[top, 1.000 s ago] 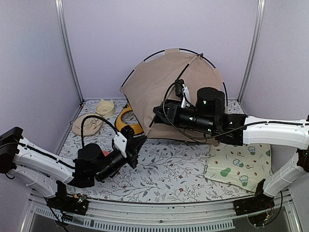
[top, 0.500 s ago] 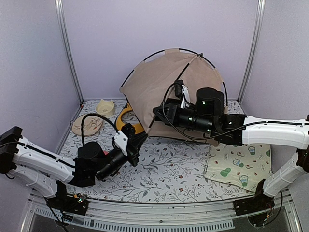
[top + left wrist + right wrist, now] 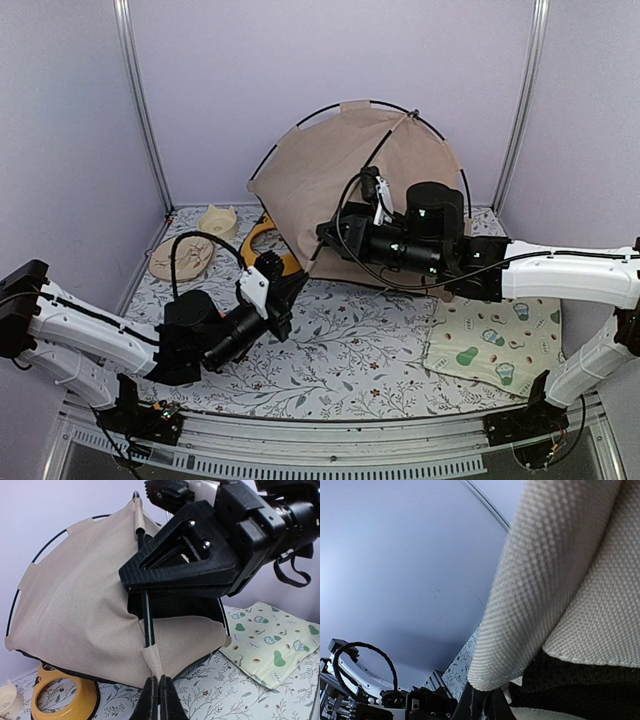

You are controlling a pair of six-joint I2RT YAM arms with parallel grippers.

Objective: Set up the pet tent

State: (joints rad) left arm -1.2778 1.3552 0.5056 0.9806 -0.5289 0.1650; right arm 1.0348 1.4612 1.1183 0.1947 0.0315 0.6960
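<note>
The pet tent (image 3: 340, 170) stands in the upper middle of the top view, at the back of the surface (image 3: 350, 350), close to the lilac wall. Its tan fabric faces the camera and 2 thin black poles (image 3: 385, 140) curve over and around it.

The right jaws are closed on the lower left part of the tent. In the right wrist view a fold of the tan fabric (image 3: 545, 580) runs down between them and is pinched there. The right arm (image 3: 560, 270) reaches in from the right edge of the frame.

The left jaws are closed on the tent's fabric. In the left wrist view their tips point up at the fabric sleeve (image 3: 152, 662) around a black pole (image 3: 146, 615) and pinch its lower end. The left arm (image 3: 100, 335) comes from the lower left.

A yellow double-bowl feeder (image 3: 262, 248) lies just beside the lower left edge of the tent, partly hidden by it. A cream mat with green prints (image 3: 495, 345) lies at the lower right. A small cream bowl (image 3: 218, 220) and a tan round piece (image 3: 180, 257) sit at the left.
</note>
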